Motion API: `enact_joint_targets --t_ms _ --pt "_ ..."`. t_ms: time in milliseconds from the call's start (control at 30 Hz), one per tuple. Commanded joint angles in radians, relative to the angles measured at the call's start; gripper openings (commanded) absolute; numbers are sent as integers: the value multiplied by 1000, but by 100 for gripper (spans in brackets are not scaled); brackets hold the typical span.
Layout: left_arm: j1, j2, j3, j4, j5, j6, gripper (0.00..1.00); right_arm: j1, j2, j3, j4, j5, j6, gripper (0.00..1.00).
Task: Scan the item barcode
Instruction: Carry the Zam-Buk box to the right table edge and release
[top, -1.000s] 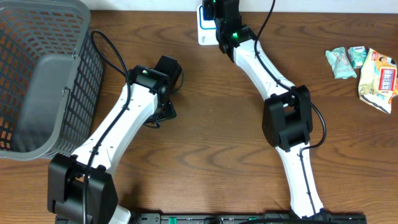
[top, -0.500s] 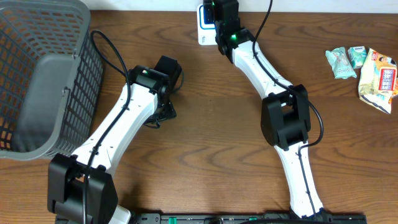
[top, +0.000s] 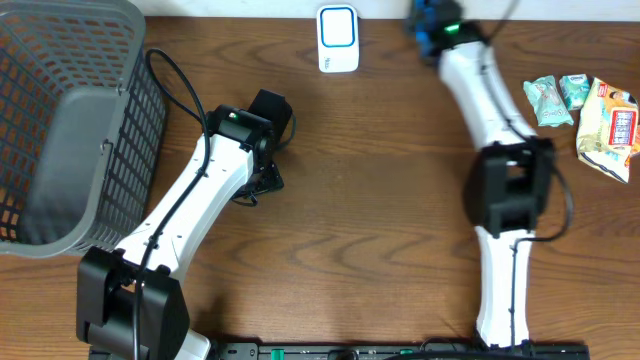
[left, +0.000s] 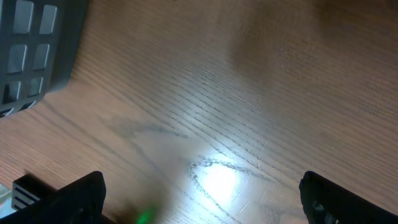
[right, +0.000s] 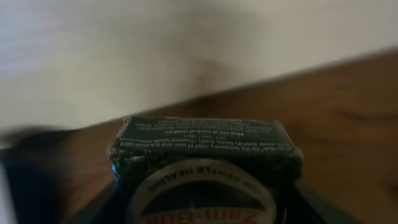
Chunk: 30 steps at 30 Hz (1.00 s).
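Your right gripper (top: 428, 22) was half closed on the dark boxed item (right: 204, 146), up at the table's (top: 380, 200) far edge, right of the scanner (top: 338, 38). Your left gripper (left: 199, 202) gaped wide and empty over bare wood near the basket (top: 60, 120).

Two robot arms, counted as one left arm (top: 190, 200) and one right arm (top: 482, 92). One wooden surface (top: 370, 200). One grey mesh basket (top: 130, 120). One white scanner (top: 338, 38) with a blue ring on its face. One dark box (right: 205, 149) with a round label. Three snack packets lying close together: one green packet (top: 545, 100), one small packet (top: 574, 90) and one yellow packet (top: 610, 125), though they overlap, so a fourth beneath cannot be ruled out
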Motion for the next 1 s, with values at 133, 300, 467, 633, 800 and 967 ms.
enact_joint_targets --t_ms 133,300,467,633,800,967 --pt "2 -5 -5 -6 -16 -8 98 -209 -94 29 -233 20 20 47" --pt "2 -5 -5 -6 -16 -8 98 -330 -90 29 -320 20 16 47" --pt "2 -5 -5 -6 -16 -9 98 -405 -90 29 -359 5 16 48" --pt "2 -5 -5 -6 -16 -9 98 -450 -90 26 -377 -2 16 55" --pt "2 -5 -5 -6 -16 -9 98 -465 -87 23 -396 -2 17 58" --pt "2 -5 -5 -6 -16 -8 98 -467 -87 23 -406 -2 17 85"
